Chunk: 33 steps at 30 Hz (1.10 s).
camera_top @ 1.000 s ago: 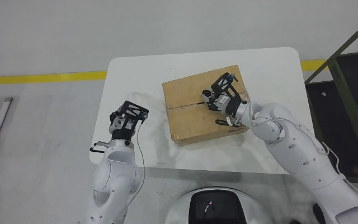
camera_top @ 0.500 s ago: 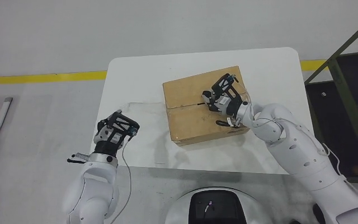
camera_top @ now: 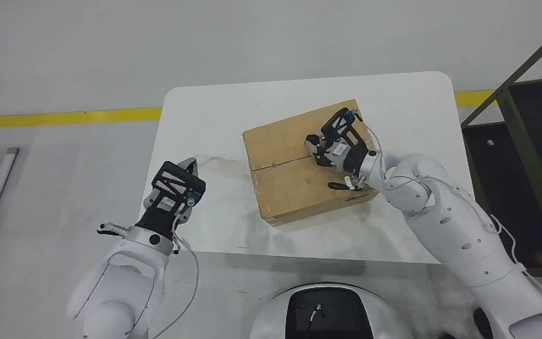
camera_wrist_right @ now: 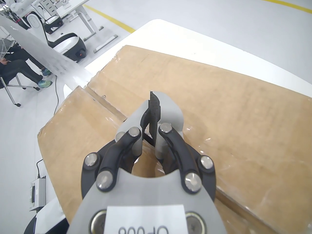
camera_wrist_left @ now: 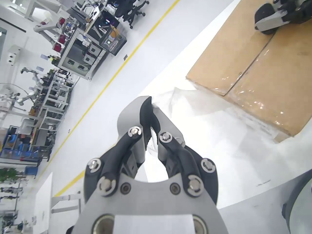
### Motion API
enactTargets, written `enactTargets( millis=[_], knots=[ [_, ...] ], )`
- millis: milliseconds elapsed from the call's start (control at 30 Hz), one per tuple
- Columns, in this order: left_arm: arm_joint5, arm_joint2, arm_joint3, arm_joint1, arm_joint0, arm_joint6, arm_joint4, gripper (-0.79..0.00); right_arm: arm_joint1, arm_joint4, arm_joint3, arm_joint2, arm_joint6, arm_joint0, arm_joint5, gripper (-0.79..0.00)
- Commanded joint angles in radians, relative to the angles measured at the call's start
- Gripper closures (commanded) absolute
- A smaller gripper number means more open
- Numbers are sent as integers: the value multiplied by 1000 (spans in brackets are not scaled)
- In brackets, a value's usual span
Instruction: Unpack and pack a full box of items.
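The left pincer (camera_wrist_left: 149,115) is over the left part of the surface (camera_top: 406,110), its fingers together and clamped on the end of a strip of clear tape (camera_wrist_left: 195,103). Over the last second this arm has drawn back towards the robot and away from the box, then swung its wrist round. The strip now runs slack and crumpled from the fingertips across to the box's left end. The box (camera_top: 296,174) has turned a little with the pull, its far-left corner sliding slightly leftwards.

I judge that the seal is being stripped and is partly off. The flaps are not yet raised, so the unpacking itself has not begun. The tape will probably have to come fully away before either flap can lift.

The box lies askew around the middle of the surface, a plain brown cardboard carton with its two top flaps shut. They meet along a dark centre seam (camera_top: 284,163). Glossy film shows at the seam's left end and down the side there, and again near the right end.

The right pincer (camera_wrist_right: 153,105) has kept its place on top of the box, fingers together on nothing, with the tips down at the seam. It seems to be steadying the carton.
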State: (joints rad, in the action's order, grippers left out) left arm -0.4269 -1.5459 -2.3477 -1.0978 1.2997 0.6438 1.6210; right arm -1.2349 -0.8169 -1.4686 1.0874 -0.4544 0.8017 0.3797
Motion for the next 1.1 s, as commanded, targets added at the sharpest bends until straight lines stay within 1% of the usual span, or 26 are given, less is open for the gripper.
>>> enactTargets(
  millis=[0, 33, 67, 133, 233, 300, 367, 433, 600, 767, 867, 900, 1000, 1067],
  knots=[
    [8, 41, 13, -3, -27, 3, -3, 0, -1, 2, -1, -2, -2, -1, 0, 0],
    [13, 62, 22, -4, -43, 7, 2, -52, -1, 2, 0, -4, -2, -2, 0, 0],
    [18, 84, 31, -6, -57, 8, 1, -58, -2, 1, 0, -5, -3, -3, 0, 0],
    [24, 123, 47, -10, -91, 14, -8, 0, -3, 0, -1, -7, -3, -4, 0, 0],
    [45, 179, 80, -17, -145, 40, -41, 0, -4, 4, -2, -6, -5, -6, -1, 0],
    [71, 217, 114, -25, -189, 82, -86, 0, -3, 1, -7, -3, -10, -8, -5, 0],
    [106, 253, 143, -35, -235, 119, -180, 0, -1, 14, -23, 13, -13, -3, -12, 0],
    [123, 284, 170, -43, -285, 165, -229, 0, 4, 14, -50, 40, -12, 10, -15, 0],
    [195, 328, 241, -62, -390, 242, -412, 0, 22, 13, -109, 140, 6, 62, -31, 0],
    [210, 355, 287, -74, -461, 277, -531, 0, 35, -5, -134, 211, 9, 108, -65, 0],
    [214, 377, 315, -79, -498, 291, -561, 0, 40, -1, -128, 246, 11, 126, -86, 0],
    [218, 388, 325, -82, -508, 294, -576, -22, 42, -2, -127, 257, 11, 130, -90, 0],
    [231, 419, 357, -89, -542, 302, -599, 0, 47, -2, -122, 291, 13, 144, -105, 0],
    [248, 447, 385, -95, -563, 312, -621, 0, 50, -4, -116, 312, 15, 152, -121, 0]
  ],
)
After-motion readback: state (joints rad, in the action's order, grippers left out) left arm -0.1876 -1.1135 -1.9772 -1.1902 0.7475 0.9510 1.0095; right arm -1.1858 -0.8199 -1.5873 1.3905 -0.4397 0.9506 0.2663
